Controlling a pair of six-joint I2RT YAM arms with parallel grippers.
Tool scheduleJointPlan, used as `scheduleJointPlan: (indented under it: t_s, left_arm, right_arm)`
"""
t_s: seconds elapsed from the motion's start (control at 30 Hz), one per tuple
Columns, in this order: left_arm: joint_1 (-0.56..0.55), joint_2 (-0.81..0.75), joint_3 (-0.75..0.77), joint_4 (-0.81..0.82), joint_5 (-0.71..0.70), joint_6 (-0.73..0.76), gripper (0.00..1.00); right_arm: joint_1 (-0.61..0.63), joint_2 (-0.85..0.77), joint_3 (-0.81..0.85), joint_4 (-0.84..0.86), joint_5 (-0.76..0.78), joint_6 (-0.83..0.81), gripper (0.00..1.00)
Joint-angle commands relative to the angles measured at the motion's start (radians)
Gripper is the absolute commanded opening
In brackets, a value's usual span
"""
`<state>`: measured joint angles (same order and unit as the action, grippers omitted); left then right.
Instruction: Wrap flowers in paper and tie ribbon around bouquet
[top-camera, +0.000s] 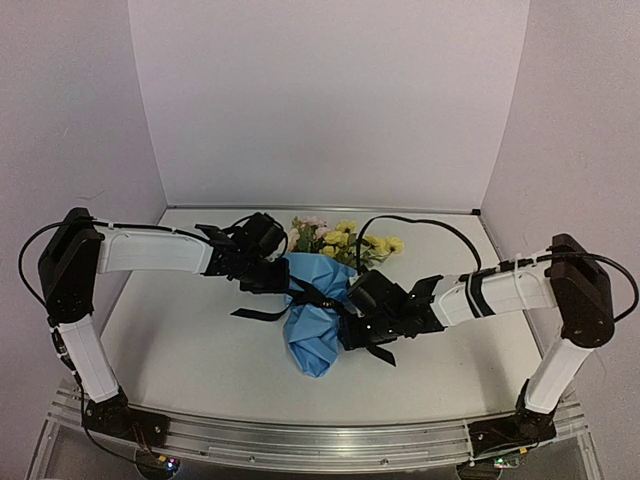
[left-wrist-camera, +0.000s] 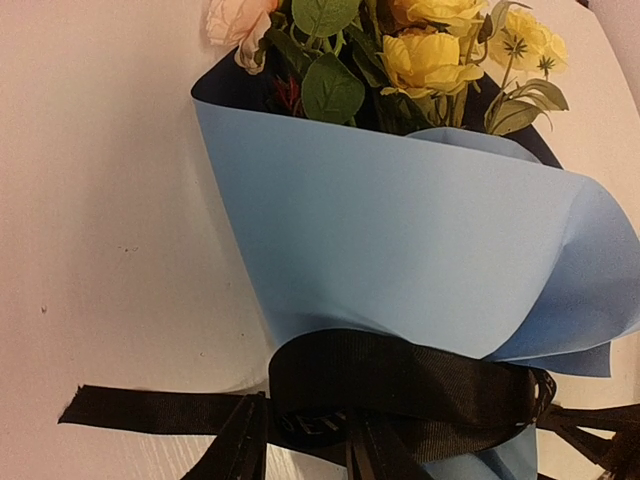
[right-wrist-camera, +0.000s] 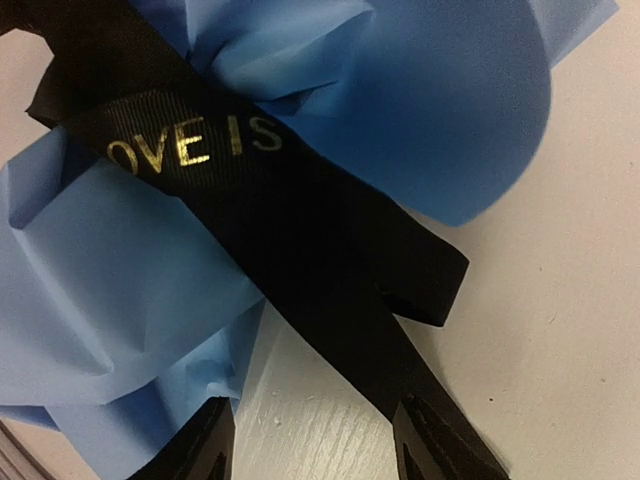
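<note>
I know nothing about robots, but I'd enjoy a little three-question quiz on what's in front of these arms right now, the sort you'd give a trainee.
1. True or false: the narrow black ribbon with gold lettering lies apart from the light blue paper wrap, not touching it.
2. Which blooms show above the wrap? A) yellow and pale pink B) red and white C) purple only
3. Fill in: the right pincer has its jaws standing ____.

Key: 1 false, the ribbon goes round the wrap's pinched waist; 2 A; 3 apart.
</note>
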<state>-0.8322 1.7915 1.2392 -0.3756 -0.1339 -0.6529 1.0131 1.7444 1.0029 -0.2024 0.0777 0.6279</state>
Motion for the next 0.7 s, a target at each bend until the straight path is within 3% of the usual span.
scheduleJointPlan:
  t_s: [0.0,0.13,0.4,0.43,0.57,0.67]
  left_arm:
    - [-0.004,0.015,-0.001,0.015,0.002,0.007,0.29]
    - [-0.004,0.017,0.001,0.014,0.003,0.006,0.29]
    - [-0.004,0.023,0.008,0.015,0.007,0.007,0.31]
    - [-0.004,0.025,0.008,0.015,0.007,0.008,0.31]
    - [-0.004,0.029,0.009,0.019,0.012,0.008,0.31]
    - [-0.004,0.029,0.011,0.02,0.013,0.009,0.31]
  right_arm:
    - [0.01,0.032,0.056,-0.003,0.123,-0.006,0.57]
    - [0.01,0.042,0.061,-0.023,0.196,0.013,0.52]
    - [0.01,0.085,0.081,-0.032,0.187,0.023,0.29]
    - [0.01,0.086,0.08,-0.032,0.185,0.023,0.29]
    - [0.01,0.094,0.082,-0.034,0.185,0.026,0.47]
    - [0.01,0.111,0.089,-0.034,0.179,0.024,0.5]
